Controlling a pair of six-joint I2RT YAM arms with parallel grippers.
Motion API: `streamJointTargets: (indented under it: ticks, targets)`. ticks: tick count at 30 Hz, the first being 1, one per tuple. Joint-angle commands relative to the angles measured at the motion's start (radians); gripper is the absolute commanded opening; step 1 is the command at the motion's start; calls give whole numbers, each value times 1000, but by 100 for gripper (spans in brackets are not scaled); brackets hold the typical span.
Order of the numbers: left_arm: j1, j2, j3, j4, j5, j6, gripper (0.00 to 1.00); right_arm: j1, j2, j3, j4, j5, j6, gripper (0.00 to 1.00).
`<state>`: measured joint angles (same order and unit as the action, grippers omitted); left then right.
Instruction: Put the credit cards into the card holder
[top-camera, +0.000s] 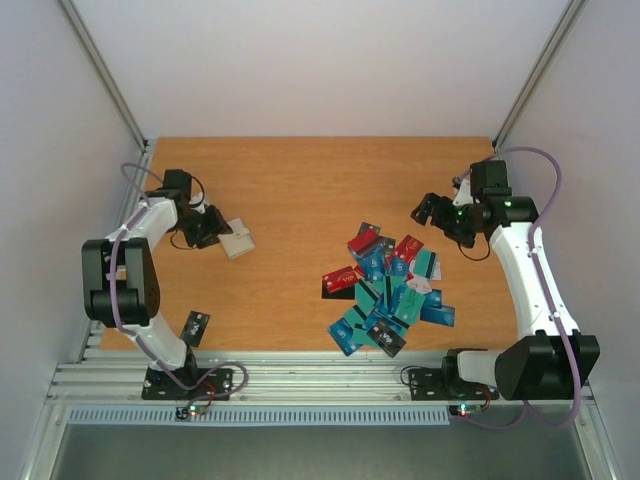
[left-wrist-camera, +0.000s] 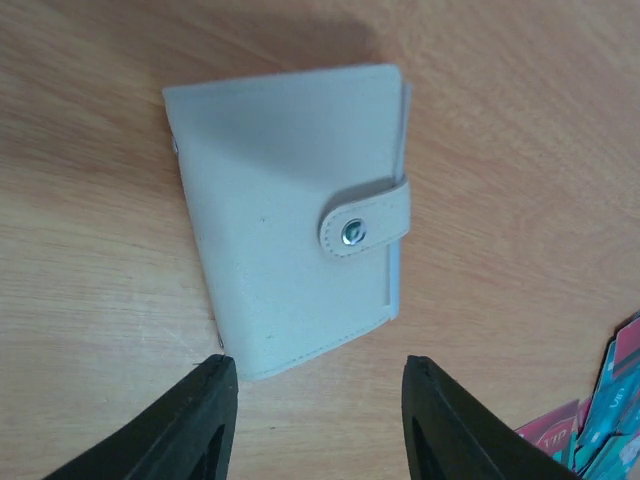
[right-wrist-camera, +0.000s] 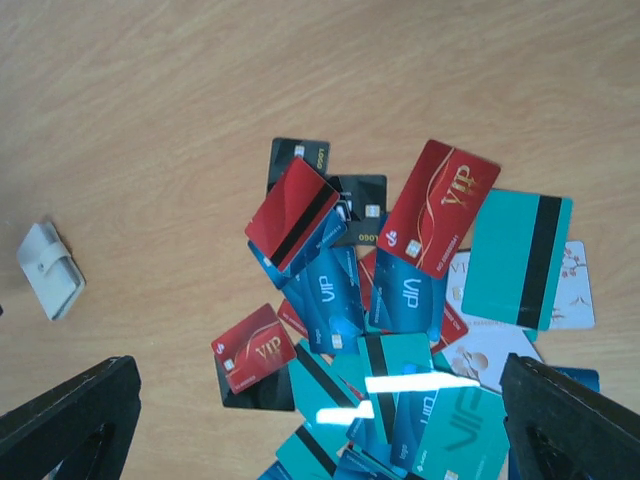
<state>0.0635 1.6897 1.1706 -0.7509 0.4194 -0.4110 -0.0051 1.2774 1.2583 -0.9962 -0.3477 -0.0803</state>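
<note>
The card holder (top-camera: 238, 239) is a cream wallet lying shut on the wooden table at the left, its snap strap fastened (left-wrist-camera: 350, 232). My left gripper (top-camera: 215, 232) hovers at its near edge. In the left wrist view the card holder (left-wrist-camera: 290, 220) lies just beyond the black fingertips, and the left gripper (left-wrist-camera: 320, 362) is open with only bare wood between its fingers. The credit cards (top-camera: 385, 290), teal, blue, red and black, lie in a loose overlapping heap at centre right. My right gripper (top-camera: 432, 210) hangs above them, wide open and holding nothing, with the right gripper (right-wrist-camera: 318, 365) framing the credit cards (right-wrist-camera: 400, 300).
A small dark flat piece (top-camera: 194, 327) sits by the left arm near the table's front edge. White walls and slanted frame posts (top-camera: 105, 75) bound the table on both sides. The card holder (right-wrist-camera: 50, 270) also appears small at the left of the right wrist view.
</note>
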Motion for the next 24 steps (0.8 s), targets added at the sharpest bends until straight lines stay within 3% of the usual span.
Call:
streamJointTargets:
  ticks: [1,11,24]
  targets:
    - [12,26,-29,31,47,-30,45,5,-33,28,-78,1,-23,98]
    - [16,57,-90,67,-41,-68,39,5,-59,2,-100,-22,-13,99]
    - [16,165,-118,197,-12,-97,31,5,-53,21,-112,-10,-21,99]
